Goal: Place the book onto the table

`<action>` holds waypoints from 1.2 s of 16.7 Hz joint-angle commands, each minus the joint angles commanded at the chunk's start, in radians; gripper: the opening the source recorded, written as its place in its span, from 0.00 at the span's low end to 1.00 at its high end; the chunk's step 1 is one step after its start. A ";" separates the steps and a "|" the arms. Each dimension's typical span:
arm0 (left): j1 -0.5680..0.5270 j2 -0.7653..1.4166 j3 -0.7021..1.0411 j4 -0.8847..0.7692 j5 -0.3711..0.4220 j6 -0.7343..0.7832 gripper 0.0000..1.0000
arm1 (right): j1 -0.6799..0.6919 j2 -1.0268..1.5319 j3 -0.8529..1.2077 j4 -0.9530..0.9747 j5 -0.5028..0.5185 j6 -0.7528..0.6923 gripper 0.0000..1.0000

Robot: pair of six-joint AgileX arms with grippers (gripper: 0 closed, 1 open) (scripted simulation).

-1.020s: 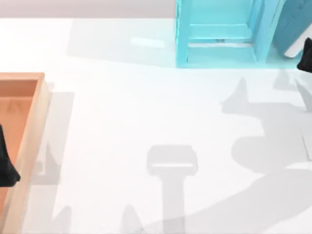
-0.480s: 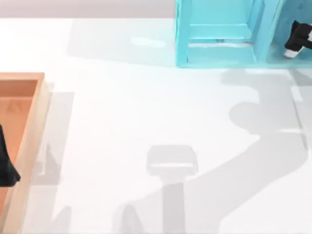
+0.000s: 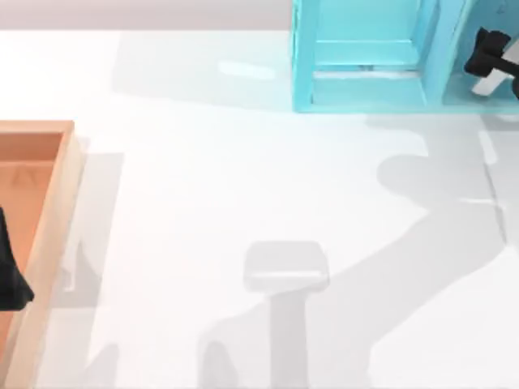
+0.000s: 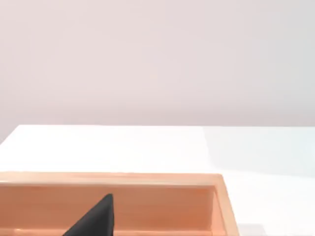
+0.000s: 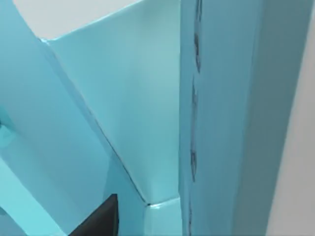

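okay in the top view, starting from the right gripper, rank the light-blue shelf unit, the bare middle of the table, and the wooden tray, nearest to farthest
From the right gripper, at the top view's far right:
1. Light-blue shelf unit: the gripper is reaching into its right-hand bay at the back.
2. Middle of the table: well forward and to the left.
3. Wooden tray: at the left edge, beside the parked left gripper.

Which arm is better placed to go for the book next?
Right. The right tool is already at the light-blue shelf unit at the table's far right, while the left tool sits over the wooden tray.
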 joint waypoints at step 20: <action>0.000 0.000 0.000 0.000 0.000 0.000 1.00 | 0.000 0.000 0.000 0.000 0.000 0.000 0.00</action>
